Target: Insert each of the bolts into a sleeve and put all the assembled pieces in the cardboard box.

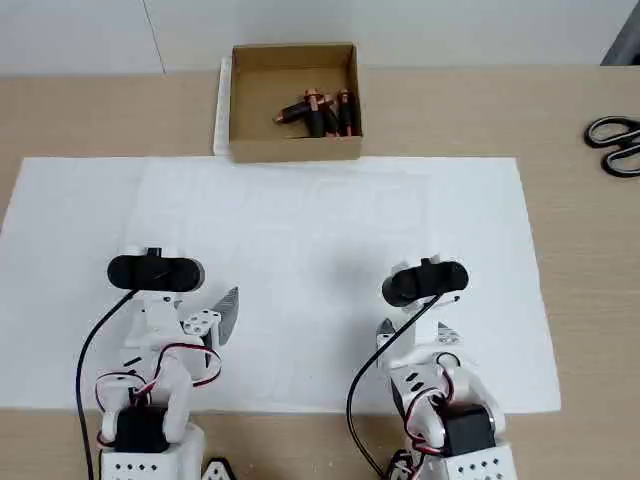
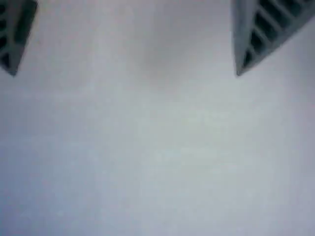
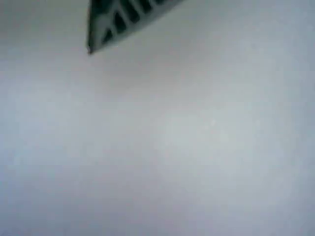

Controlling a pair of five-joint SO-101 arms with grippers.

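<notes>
- Left pincer [image 2: 125, 73]: well short of the cardboard box [image 1: 262, 90], nearer the arm bases. Its jaws are spread wide and hold nothing.
- White sheet [image 1: 300, 250]: on the counter [image 1: 80, 110], its far edge touching the box's near wall.
- Cardboard box: open-topped, sitting just beyond the sheet.
- Assembled pieces [image 1: 320, 112]: dark sleeves with copper-coloured bolts, piled inside the box against its right wall.
- Right pincer [image 1: 386, 338]: well short of the box, over the sheet. It is open and holds nothing.
- Scissors [image 1: 615, 145]: far right of the box.
- Risk, as a judgement: the task looks complete. A stray reach could shove the light box, or jolt the pile and slip a bolt out of its sleeve.
</notes>
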